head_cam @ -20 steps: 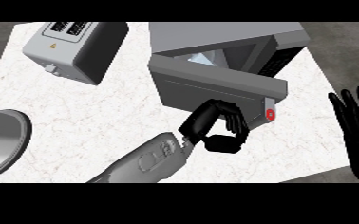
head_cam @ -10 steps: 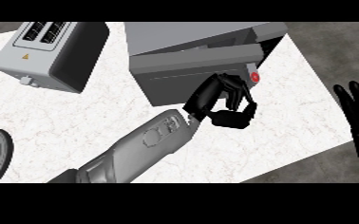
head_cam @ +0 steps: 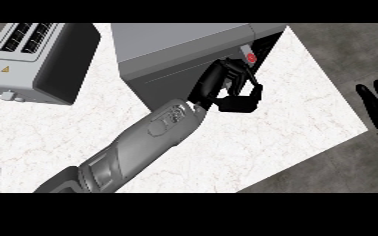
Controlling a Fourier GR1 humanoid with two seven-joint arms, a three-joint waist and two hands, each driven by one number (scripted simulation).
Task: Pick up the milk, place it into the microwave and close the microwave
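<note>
From the lower left of the frame a grey forearm (head_cam: 140, 147) rises across the white marbled desk (head_cam: 295, 115) to the left hand (head_cam: 230, 87), just right of centre. Its fingers are bent against the dark front of the microwave (head_cam: 177, 50), clamped on nothing that can be seen, close under the red button (head_cam: 251, 57). The right hand (head_cam: 367, 102) rests at the right edge, fingers up and apart. The milk shows nowhere; with the front apparently shut or nearly so, it is probably already inside, so which way it points and how its long axis lies cannot be told. As a judgement, a milk carton would be light, fairly stiff yet dentable, best taken round its middle. Furthest back, in the upper left, stands a toaster (head_cam: 44, 60).
</note>
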